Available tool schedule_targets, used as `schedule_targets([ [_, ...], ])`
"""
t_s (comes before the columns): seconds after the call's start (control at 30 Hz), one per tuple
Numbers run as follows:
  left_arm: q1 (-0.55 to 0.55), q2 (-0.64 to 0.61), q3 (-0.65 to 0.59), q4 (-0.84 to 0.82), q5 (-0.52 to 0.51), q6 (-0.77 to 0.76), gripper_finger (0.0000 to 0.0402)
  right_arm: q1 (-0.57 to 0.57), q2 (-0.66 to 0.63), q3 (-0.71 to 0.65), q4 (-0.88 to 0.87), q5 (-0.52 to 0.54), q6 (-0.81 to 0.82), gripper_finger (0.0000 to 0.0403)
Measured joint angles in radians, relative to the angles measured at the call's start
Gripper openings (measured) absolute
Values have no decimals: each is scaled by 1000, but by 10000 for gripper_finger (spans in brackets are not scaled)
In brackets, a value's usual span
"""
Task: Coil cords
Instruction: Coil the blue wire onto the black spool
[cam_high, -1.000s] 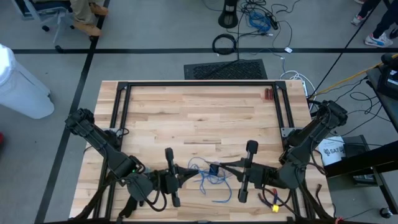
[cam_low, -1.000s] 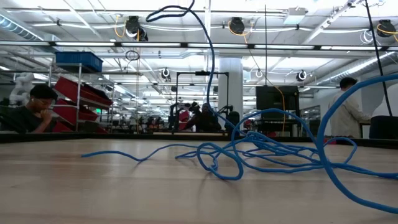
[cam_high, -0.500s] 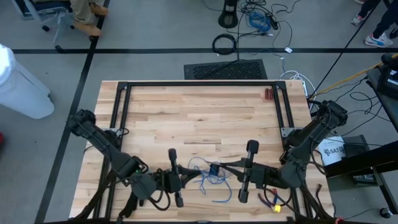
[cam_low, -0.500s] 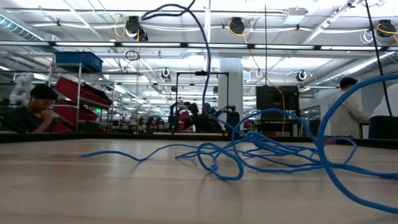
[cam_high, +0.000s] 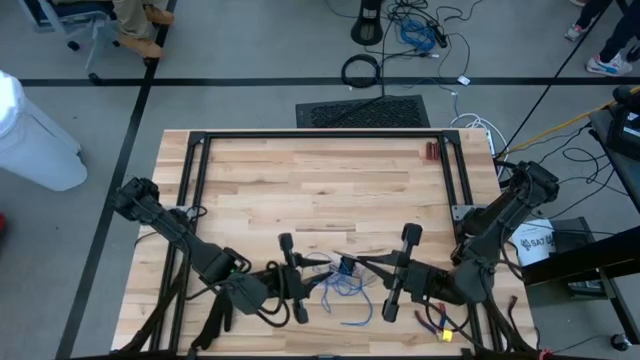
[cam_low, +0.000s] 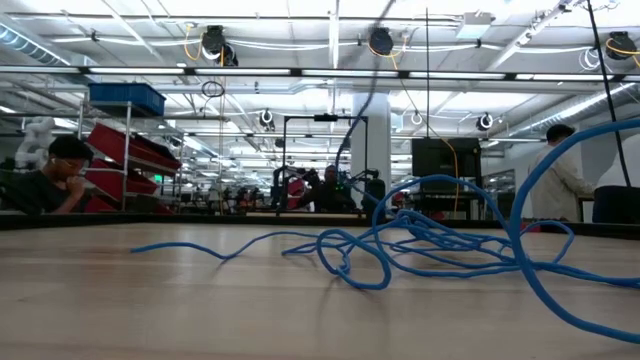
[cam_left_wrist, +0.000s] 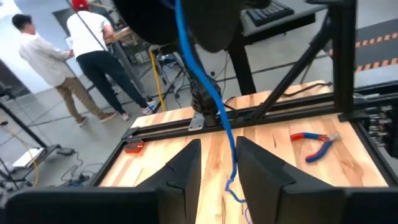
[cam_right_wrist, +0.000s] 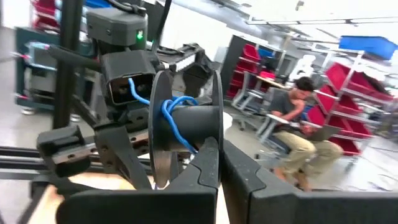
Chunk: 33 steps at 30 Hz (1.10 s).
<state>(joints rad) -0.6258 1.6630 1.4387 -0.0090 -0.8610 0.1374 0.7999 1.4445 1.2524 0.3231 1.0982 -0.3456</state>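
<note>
Blue cord (cam_high: 340, 290) sprawls loose on the desk (cam_high: 320, 180) between both end effectors, a few turns already wound on a spool (cam_right_wrist: 183, 127) pinched in the right end effector (cam_right_wrist: 217, 163). The left end effector (cam_left_wrist: 217, 168), narrowly parted around the cord, must feed more slack.

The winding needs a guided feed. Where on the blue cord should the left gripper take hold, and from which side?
Probably the single strand of the blue cord just below the spool, not the overlapping loops on the table. The left gripper is open with that strand already running through its gap, so closing from its present side suits.
</note>
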Motion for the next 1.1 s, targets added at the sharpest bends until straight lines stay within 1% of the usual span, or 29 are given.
schedule_targets([
  [0.2, 3, 0, 0, 0, 6, -1, 116, 43, 0, 0, 63, 115, -108, 0],
  [0.37, 15, 7, 0, 3, 5, -2, 116, 78, 0, 0, 128, 165, -186, 0],
  [0.5, 31, 33, 0, 10, 22, -2, 116, 99, 0, 0, 176, 190, -239, 0],
  [0.7, 74, 83, 0, 94, 73, -2, 116, 112, 0, 0, 200, 200, -273, 0],
  [0.9, 95, 101, 0, 101, 100, -2, 115, 114, -1, 0, 210, 245, -310, 0],
  [1.0, 97, 102, 0, 108, 102, -2, 97, 119, -1, 0, 215, 248, -314, 0],
  [1.1, 97, 103, 0, 107, 102, -2, 64, 123, 0, 0, 228, 269, -328, 0],
])
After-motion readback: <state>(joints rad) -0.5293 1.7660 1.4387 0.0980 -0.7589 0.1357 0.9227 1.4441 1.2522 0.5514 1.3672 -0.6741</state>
